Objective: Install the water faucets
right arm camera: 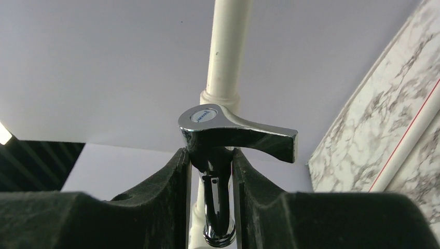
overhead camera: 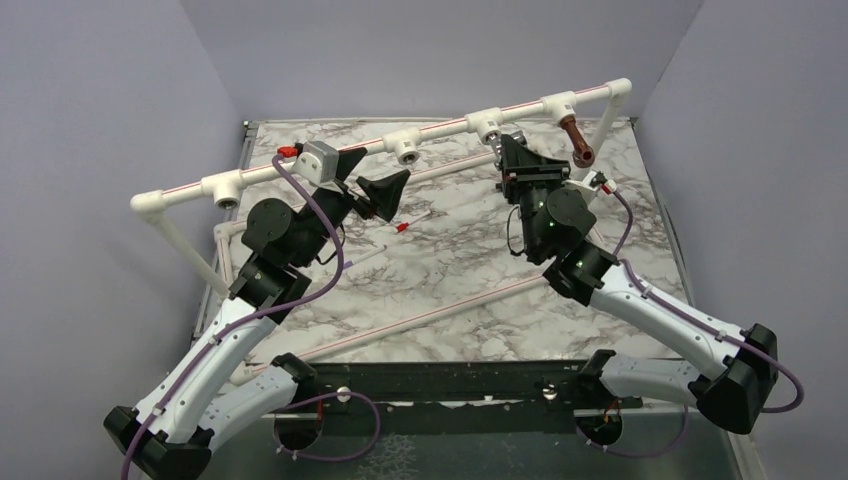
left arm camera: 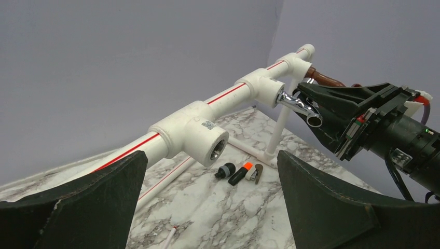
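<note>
A shiny chrome water faucet with a lever handle sits at a white tee socket on the raised pipe rail. My right gripper is shut on its body, one finger on each side, the spout pointing down between them. From the left wrist view the same faucet pokes out of the tee, with the right gripper behind it. A reddish-brown faucet hangs from the tee further right. My left gripper is open and holds nothing, just in front of another tee socket.
The white pipe frame spans the back of the marble table, with loose pipes lying across it. A black cap and an orange-tipped black piece lie under the rail. A red-tipped stick lies mid-table.
</note>
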{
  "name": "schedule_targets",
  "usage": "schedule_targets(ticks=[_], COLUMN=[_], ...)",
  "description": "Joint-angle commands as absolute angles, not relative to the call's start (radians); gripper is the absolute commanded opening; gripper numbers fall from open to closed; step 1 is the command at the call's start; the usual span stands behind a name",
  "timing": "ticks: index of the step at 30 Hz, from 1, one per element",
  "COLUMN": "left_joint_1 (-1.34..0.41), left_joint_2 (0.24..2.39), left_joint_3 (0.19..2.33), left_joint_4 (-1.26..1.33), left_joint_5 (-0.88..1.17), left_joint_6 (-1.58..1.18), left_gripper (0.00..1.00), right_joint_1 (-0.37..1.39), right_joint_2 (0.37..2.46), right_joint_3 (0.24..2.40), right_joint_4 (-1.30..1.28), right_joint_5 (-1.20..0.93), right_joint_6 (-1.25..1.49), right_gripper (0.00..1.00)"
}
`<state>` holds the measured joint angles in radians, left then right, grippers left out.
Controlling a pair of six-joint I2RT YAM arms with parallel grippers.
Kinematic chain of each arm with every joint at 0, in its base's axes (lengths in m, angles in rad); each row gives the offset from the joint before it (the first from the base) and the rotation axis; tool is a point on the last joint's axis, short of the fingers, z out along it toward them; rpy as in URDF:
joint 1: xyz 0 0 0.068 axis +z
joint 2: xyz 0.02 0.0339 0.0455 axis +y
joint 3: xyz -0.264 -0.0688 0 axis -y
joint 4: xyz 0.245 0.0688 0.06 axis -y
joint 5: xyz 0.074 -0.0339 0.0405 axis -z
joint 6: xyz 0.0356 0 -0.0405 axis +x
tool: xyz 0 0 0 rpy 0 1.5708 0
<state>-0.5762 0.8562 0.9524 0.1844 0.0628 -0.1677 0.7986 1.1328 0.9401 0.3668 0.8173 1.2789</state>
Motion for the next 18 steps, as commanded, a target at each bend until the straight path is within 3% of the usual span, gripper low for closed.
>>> schedule_targets(ticks=[1,12,18], left_joint_1=[-0.573,-0.574,-0.574], left_joint_2=[0.841,0.845,0.848], left_joint_3=[0.944,0.945,0.943], left_joint_4=[0.198,0.197,0.196], left_joint_5=[0.054,0.054,0.054], left_joint_6=[-0.163,-0.163,-0.163], left_gripper=[0.96,0.96,0.97], right_joint_1=[0.78,0.78,0.78], right_joint_2=[1.151,1.149,1.14], right_joint_3=[0.922,0.907,0.868], right_joint_4=[0.021,0.019,0.078], right_joint_5=[0.932,0.892,0.876], right_joint_6=[1.602,1.661,1.612], right_gripper=[0.0,0.01,0.3])
